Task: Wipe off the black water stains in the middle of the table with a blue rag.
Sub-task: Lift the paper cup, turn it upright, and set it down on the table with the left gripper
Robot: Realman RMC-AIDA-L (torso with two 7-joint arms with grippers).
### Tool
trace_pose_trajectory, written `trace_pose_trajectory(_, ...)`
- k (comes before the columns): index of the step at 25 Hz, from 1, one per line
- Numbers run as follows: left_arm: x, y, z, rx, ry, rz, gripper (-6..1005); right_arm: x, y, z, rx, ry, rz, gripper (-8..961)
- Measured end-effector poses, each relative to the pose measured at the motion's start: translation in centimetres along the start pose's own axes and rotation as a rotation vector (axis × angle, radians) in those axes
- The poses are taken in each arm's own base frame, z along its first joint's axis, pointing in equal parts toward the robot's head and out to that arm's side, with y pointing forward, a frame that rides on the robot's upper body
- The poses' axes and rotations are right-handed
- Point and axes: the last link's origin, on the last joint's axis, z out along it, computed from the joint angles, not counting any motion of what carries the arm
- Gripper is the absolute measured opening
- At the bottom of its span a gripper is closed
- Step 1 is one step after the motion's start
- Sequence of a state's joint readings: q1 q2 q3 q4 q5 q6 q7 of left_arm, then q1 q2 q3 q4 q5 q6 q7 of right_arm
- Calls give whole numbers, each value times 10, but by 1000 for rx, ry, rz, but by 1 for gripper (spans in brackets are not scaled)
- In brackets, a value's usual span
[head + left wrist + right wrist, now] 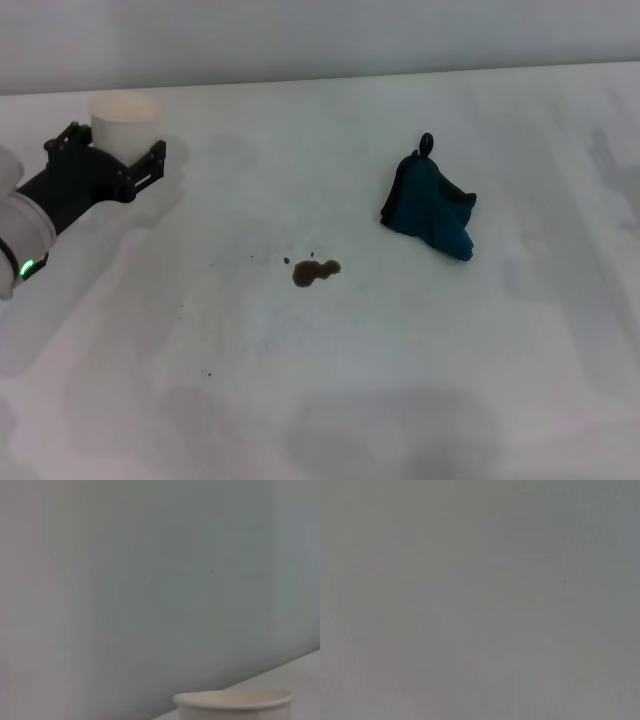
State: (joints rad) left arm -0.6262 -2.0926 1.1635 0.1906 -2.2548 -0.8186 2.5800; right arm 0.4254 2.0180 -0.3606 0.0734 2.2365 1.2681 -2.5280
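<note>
left gripper sits at the table's far left, its fingers set either side of a white paper cup; grip cannot be confirmed, nor the cup's contents. black water stains lie mid-table, unwiped. blue rag lies crumpled well to their right, likely awaiting pickup. right gripper not in view.

The left gripper hides only the lower part of the cup near the table's far left edge. The left wrist view cuts off the cup below its rim.
</note>
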Motion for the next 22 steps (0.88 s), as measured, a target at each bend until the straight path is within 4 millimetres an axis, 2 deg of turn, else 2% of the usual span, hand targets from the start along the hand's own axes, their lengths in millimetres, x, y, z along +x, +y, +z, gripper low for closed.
trace_pose_trajectory(13, -27, 8, -12, 24, -66, -78, 805, 1, -1, -2, 8, 7, 1, 864)
trace_pose_trajectory(22, -37, 10, -19, 31, -88, -97, 808, 2, -2, -2, 11, 13, 1, 859)
